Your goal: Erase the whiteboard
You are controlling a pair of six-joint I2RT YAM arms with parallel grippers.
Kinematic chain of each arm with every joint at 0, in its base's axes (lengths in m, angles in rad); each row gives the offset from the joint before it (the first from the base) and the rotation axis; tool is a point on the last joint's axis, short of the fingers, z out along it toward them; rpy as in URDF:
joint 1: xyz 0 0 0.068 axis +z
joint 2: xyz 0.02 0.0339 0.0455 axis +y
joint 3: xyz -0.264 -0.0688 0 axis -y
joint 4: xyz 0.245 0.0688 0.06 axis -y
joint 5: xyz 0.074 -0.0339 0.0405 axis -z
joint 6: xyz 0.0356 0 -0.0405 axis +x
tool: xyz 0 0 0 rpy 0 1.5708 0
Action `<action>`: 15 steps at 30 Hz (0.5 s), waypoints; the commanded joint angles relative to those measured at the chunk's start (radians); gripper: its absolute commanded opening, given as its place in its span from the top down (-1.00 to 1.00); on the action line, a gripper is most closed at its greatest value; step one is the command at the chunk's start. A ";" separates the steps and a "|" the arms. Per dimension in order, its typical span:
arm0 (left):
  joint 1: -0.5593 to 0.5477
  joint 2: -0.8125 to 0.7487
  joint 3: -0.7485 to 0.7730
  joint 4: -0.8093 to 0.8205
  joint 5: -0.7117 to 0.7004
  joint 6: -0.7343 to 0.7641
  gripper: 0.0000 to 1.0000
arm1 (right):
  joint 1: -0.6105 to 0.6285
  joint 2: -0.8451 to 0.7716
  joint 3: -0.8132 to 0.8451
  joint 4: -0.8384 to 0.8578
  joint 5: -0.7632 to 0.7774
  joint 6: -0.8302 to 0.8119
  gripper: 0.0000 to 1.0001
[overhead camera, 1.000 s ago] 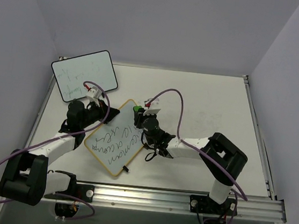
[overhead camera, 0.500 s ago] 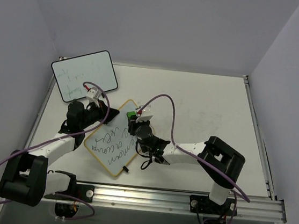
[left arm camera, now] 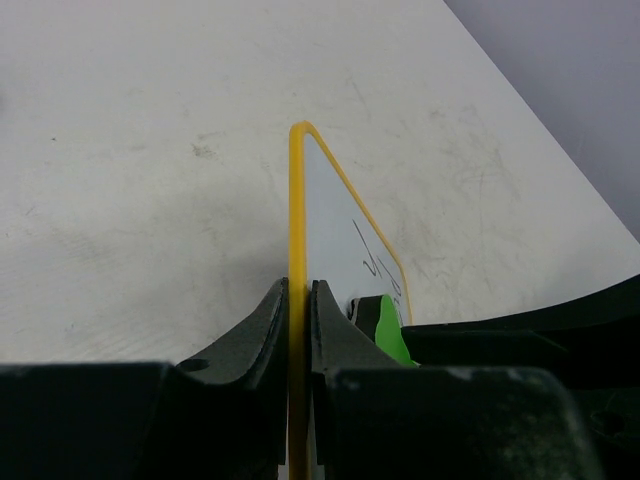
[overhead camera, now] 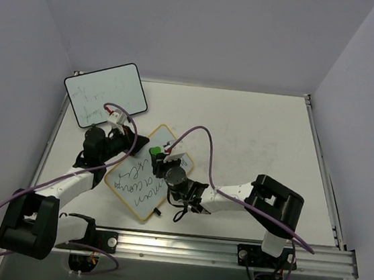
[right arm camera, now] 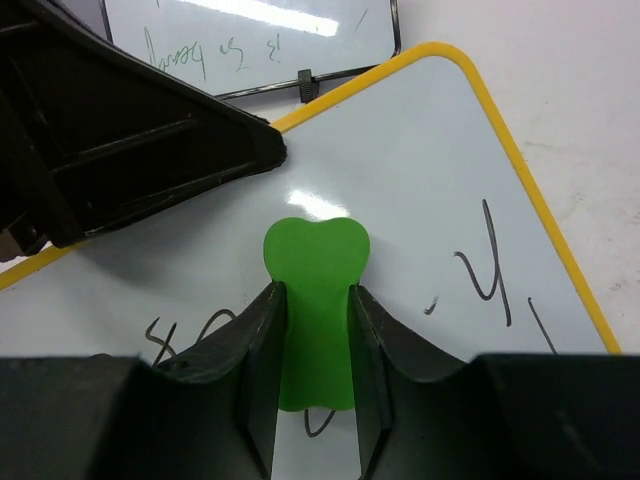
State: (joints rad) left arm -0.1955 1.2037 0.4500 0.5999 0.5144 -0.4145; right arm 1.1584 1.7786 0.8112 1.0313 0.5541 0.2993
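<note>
Where the whiteboard (overhead camera: 134,178) sits at the near left of the table (overhead camera: 255,134), handwriting covers most of its face, and the left gripper (left arm camera: 297,300) is clenched on its yellow frame at the far-left edge. The right gripper (right arm camera: 312,300) grasps a green eraser (right arm camera: 315,250) over the board face, near the far corner and just beside the left gripper's fingertip. A black-framed whiteboard (overhead camera: 104,93) sits farther left, near the far-left table corner.
</note>
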 commanded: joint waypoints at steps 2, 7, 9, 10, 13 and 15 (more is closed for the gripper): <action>-0.016 -0.039 0.000 0.095 0.024 0.025 0.95 | -0.083 0.036 -0.076 -0.034 0.018 0.029 1.00; -0.016 -0.046 -0.008 0.106 0.012 0.022 0.95 | -0.144 0.019 -0.113 -0.031 0.043 0.047 1.00; -0.016 -0.046 -0.011 0.106 0.009 0.023 0.95 | -0.166 0.015 -0.122 -0.031 0.046 0.052 1.00; -0.016 -0.047 -0.013 0.106 0.009 0.023 0.95 | -0.170 0.015 -0.125 -0.033 0.047 0.054 1.00; -0.016 -0.049 -0.013 0.107 0.006 0.023 0.95 | -0.177 0.019 -0.119 -0.037 0.058 0.054 1.00; -0.016 -0.052 -0.016 0.106 0.003 0.022 0.95 | -0.177 0.021 -0.116 -0.037 0.055 0.054 1.00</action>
State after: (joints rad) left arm -0.2012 1.1873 0.4324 0.6125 0.4854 -0.4179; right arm 0.9863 1.7782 0.7048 1.0767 0.5800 0.3508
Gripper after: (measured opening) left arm 0.164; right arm 0.248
